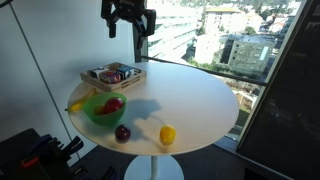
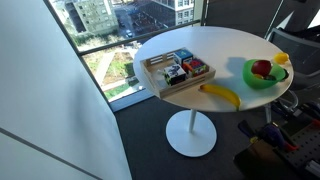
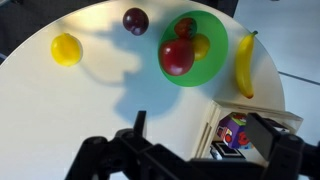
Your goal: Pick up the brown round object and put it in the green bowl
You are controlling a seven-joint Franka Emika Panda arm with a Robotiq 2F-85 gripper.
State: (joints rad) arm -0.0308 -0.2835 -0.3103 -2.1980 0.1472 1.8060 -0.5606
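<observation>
Closest to the wrist camera is the gripper (image 3: 200, 140), its dark fingers (image 3: 139, 126) spread wide with only bare table and part of a wooden tray of packets below and between them: it is open and holds nothing. In an exterior view the gripper (image 1: 128, 20) hangs high above the far side of the white round table (image 1: 190, 95), well clear of everything on it. The brown round object (image 3: 135, 20) sits on the table top just beside the rim of the green bowl (image 3: 213, 66), outside it. In an exterior view the brown round object (image 1: 122, 133) lies near the table's front edge, close to the green bowl (image 1: 90, 113), with a yellow round fruit (image 1: 167, 135) near it on the side away from the bowl. From the wrist view the yellow round fruit (image 3: 66, 49) stands alone on the open table (image 3: 60, 110), apart from the brown round object. Inside the bowl lie two red fruits (image 3: 178, 58) and a small yellow piece (image 3: 202, 45). A banana (image 3: 243, 65) lies flat on the table just beside the bowl — on the side away from the brown round object — and near a shallow wooden tray (image 3: 255, 110) of packets. In an exterior view the banana (image 2: 220, 94) rests in front of the wooden tray (image 2: 185, 87), with the green bowl (image 2: 255, 83) next to it near the table's edge.
</observation>
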